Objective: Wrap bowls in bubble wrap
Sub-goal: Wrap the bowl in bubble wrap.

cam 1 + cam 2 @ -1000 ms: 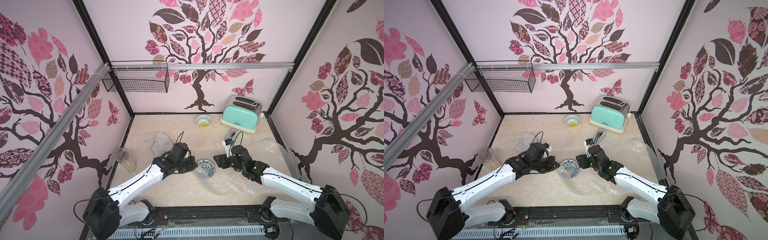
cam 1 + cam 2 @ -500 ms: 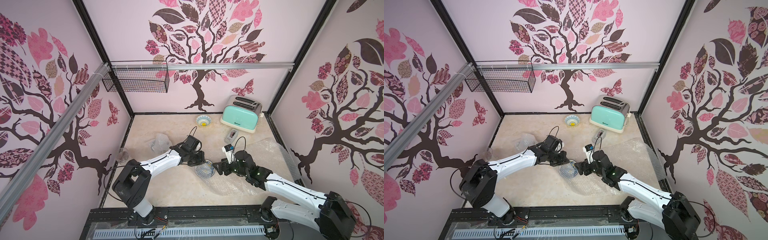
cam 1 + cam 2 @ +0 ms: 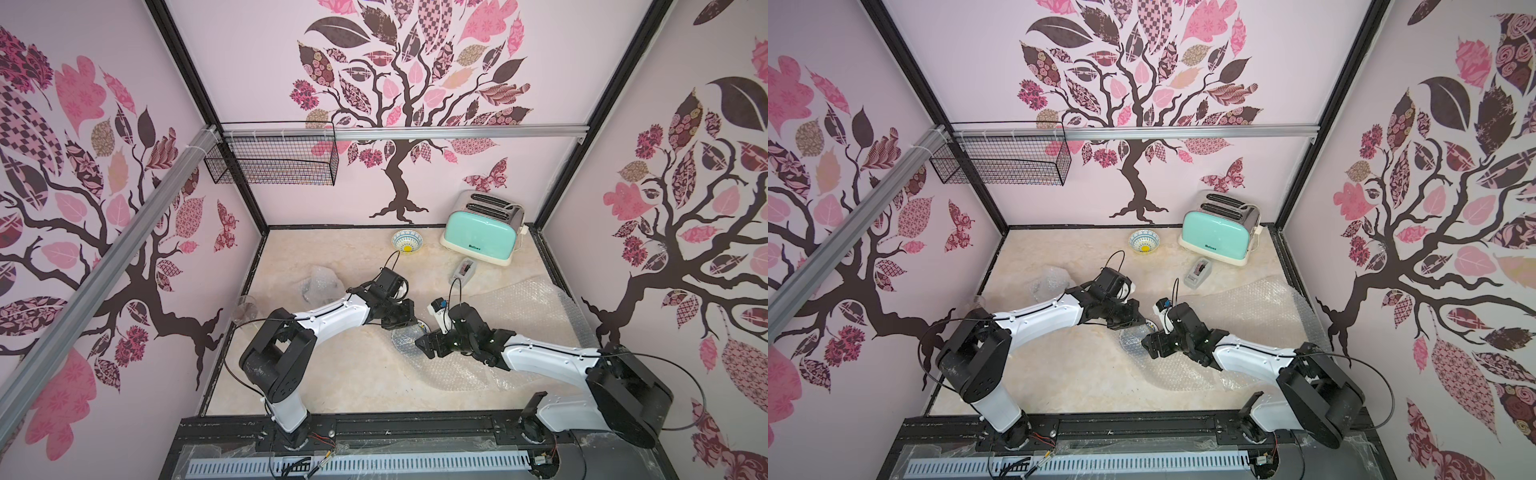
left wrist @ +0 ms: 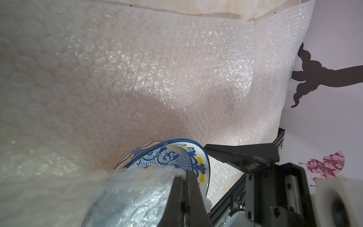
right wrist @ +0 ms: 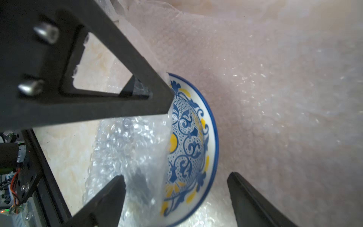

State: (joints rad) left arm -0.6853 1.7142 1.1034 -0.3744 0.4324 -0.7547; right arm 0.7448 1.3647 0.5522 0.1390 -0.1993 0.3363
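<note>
**Flap pinched over the bowl, right jaws wide**

Mid-table, a yellow-centred bowl [image 5: 190, 137] sits on the bubble wrap [image 3: 519, 316], a sheet that spreads to the right and curls up against the right wall. The left gripper [image 4: 184, 177] is clamped on a flap of that bubble wrap, drawn over part of the bowl; the rest of the rim shows bare. The right gripper [image 5: 176, 175] stands wide, its fingers spread about the bowl's edge, gripping nothing. Bare table [image 3: 353, 374] lies near and left. At the far edge a second bowl [image 3: 407, 242] stands just beside the toaster [image 3: 482, 235]. A wrapped bundle [image 3: 322, 286] lies to the left.
</note>
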